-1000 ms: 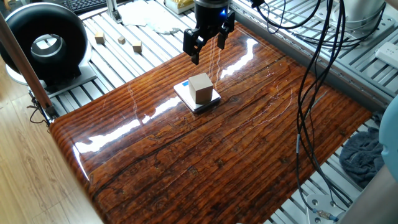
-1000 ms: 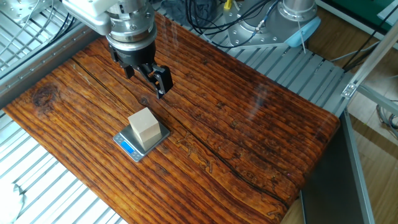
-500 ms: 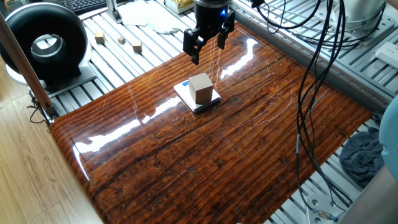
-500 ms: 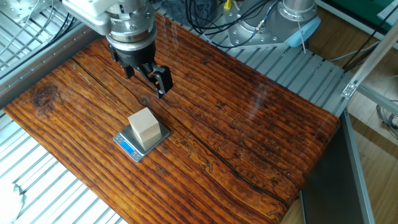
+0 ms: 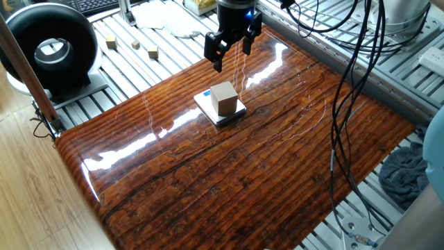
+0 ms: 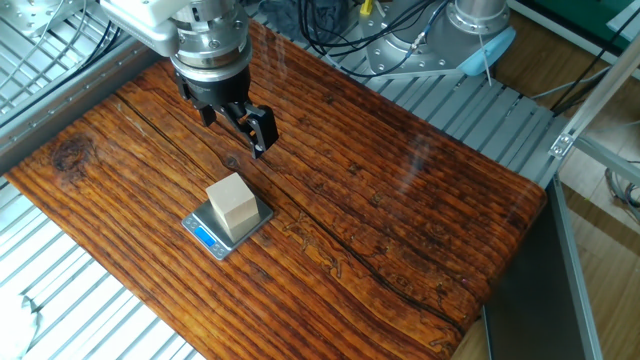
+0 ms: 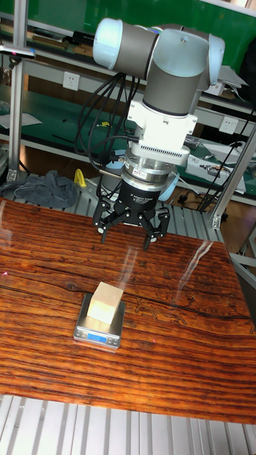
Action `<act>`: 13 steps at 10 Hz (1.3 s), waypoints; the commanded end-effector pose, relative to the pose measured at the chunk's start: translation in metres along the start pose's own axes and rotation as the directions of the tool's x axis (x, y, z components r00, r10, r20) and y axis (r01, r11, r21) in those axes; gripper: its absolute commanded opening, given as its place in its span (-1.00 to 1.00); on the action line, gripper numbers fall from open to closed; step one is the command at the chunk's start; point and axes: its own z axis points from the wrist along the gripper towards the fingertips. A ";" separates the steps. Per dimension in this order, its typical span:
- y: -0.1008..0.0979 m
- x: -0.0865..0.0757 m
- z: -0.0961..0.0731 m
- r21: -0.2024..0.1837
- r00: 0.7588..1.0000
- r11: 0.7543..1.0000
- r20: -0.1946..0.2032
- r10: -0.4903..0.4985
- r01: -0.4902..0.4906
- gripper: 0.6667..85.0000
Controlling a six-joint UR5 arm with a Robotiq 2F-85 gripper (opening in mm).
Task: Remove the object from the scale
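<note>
On the table, wooden cube rests on white scale; fingers hang spread and empty, beyond it, not touching. Best approach: straddle opposite cube faces squarely, close, lift vertically.

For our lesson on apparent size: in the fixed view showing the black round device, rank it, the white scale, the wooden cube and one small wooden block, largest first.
1. black round device
2. scale
3. wooden cube
4. small block, though it lies farther from the camera, which shrinks it.
</note>
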 end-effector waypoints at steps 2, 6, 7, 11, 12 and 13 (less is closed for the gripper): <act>0.016 0.018 0.002 -0.051 0.989 0.990 -0.062 -0.137 0.134 -0.99; 0.020 0.018 -0.005 -0.047 0.993 0.995 -0.070 -0.090 0.087 -0.99; 0.024 0.016 -0.014 -0.042 0.996 0.998 -0.072 -0.052 0.049 -0.99; 0.042 0.011 -0.021 -0.062 0.974 0.975 -0.085 0.210 -0.216 -0.99; 0.042 0.004 -0.011 -0.065 0.960 0.959 -0.070 0.272 -0.277 -0.99; 0.042 -0.001 -0.004 -0.070 0.956 0.954 -0.053 0.288 -0.291 -0.99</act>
